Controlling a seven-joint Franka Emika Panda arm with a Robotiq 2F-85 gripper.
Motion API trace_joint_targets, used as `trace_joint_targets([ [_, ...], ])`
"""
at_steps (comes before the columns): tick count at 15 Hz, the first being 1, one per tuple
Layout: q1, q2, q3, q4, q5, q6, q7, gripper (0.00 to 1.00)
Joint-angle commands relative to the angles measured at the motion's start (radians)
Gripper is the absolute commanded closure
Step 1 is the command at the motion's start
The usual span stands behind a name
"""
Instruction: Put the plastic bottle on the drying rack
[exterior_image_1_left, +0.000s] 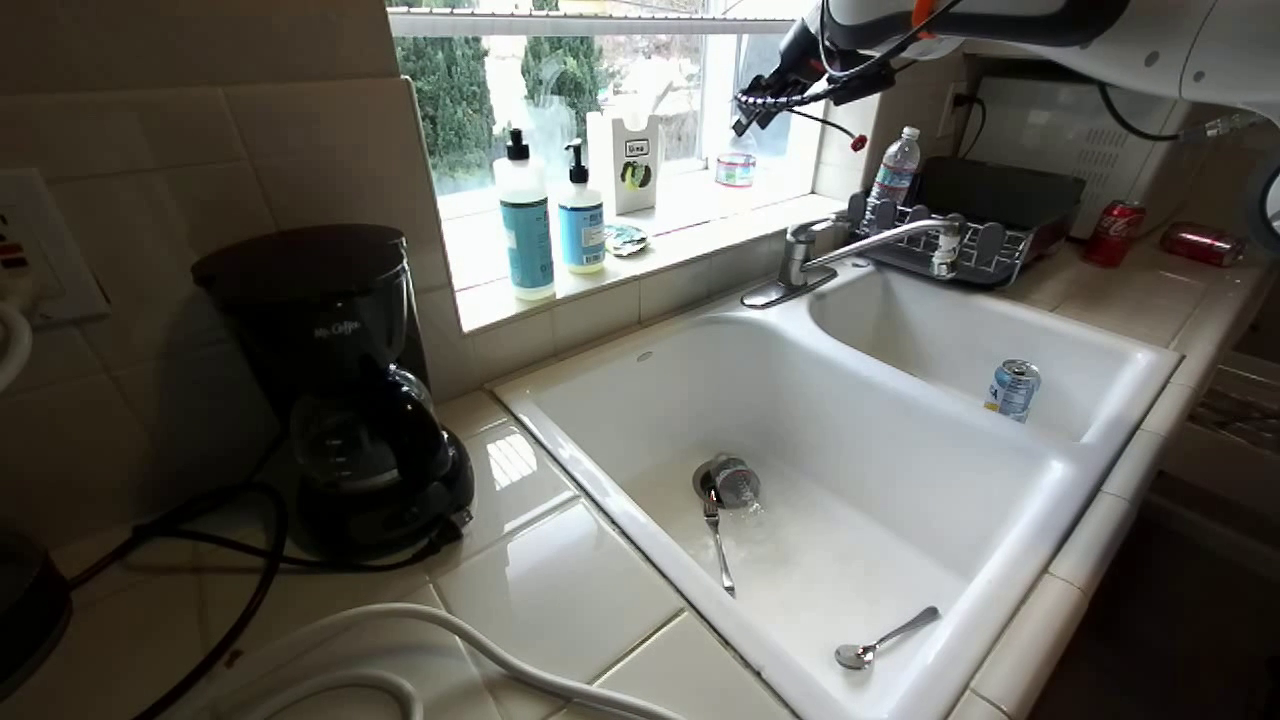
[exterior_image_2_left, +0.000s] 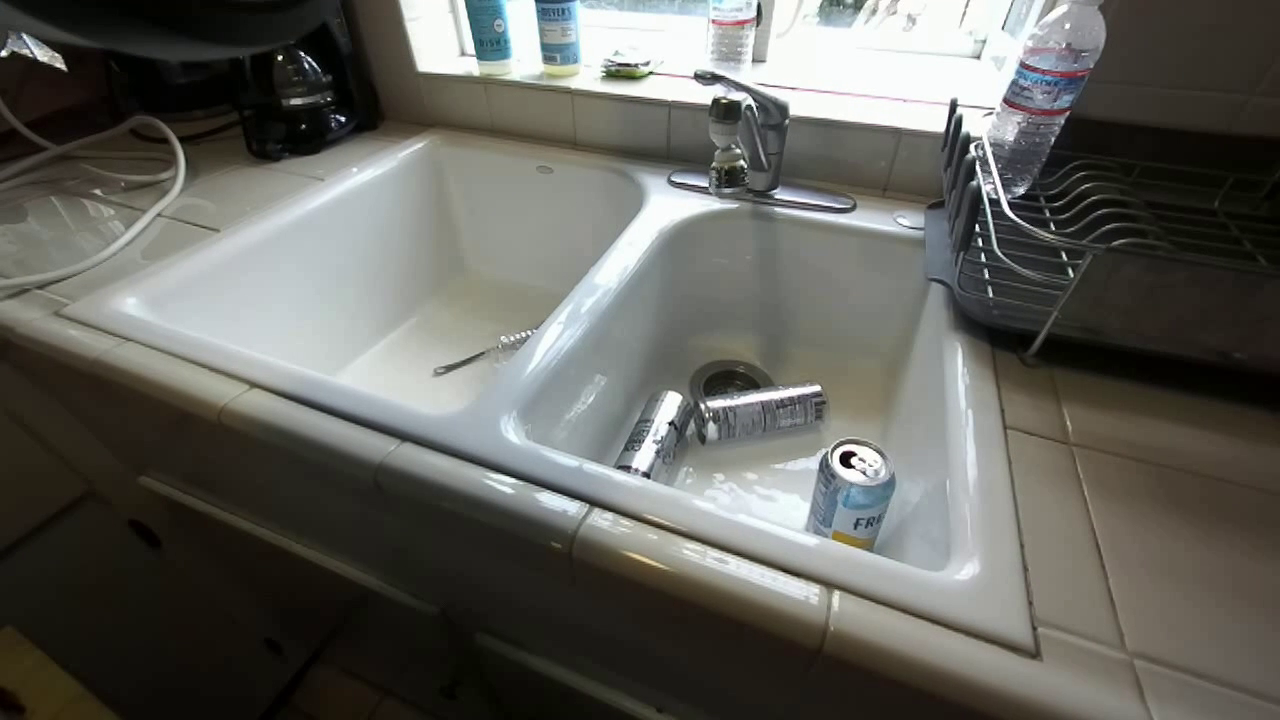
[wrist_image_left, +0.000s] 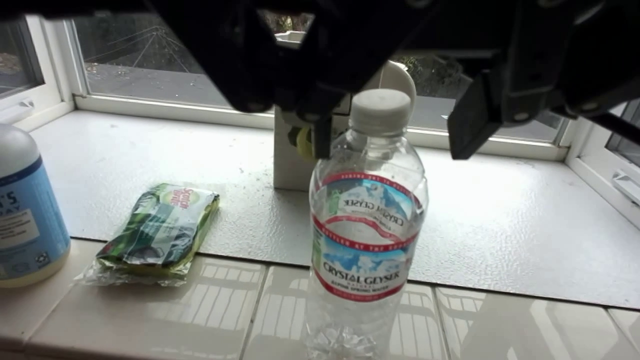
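Note:
A clear plastic bottle (wrist_image_left: 367, 260) with a white cap and a red-and-blue label stands upright on the windowsill. It also shows in both exterior views (exterior_image_1_left: 735, 170) (exterior_image_2_left: 732, 42). My gripper (wrist_image_left: 395, 137) is open at the height of the cap. In the wrist view one finger is left of the cap, the other farther out to its right; I see no contact. In an exterior view the gripper (exterior_image_1_left: 748, 122) is at the bottle's top. The drying rack (exterior_image_2_left: 1190, 310) stands right of the sink, also seen beyond the faucet (exterior_image_1_left: 985, 262). A similar clear bottle (exterior_image_2_left: 1045, 100) leans in it.
Two blue-labelled soap bottles (exterior_image_1_left: 525, 235) (exterior_image_1_left: 582, 225), a sponge pack (wrist_image_left: 155, 230) and a white box (exterior_image_1_left: 625, 165) are on the sill. The faucet (exterior_image_1_left: 890, 245) rises between sill and double sink (exterior_image_2_left: 600, 290). Cans (exterior_image_2_left: 850, 500) lie in a basin; red cans (exterior_image_1_left: 1113, 235) stand beyond the rack.

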Motion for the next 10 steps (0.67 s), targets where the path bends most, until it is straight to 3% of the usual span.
trace_joint_targets([
  [1,0.000,0.038,0.006,0.056,0.005,0.030,-0.004,0.36],
  [5,-0.004,0.051,0.019,0.073,0.014,0.030,-0.017,0.51],
  [6,-0.004,0.055,0.021,0.077,0.013,0.029,-0.017,0.67],
  [8,-0.005,0.061,0.024,0.080,0.011,0.028,-0.018,0.88],
  [9,-0.005,0.064,0.026,0.082,0.011,0.028,-0.019,0.94],
  [10,-0.005,0.065,0.028,0.084,0.012,0.027,-0.020,0.92],
])
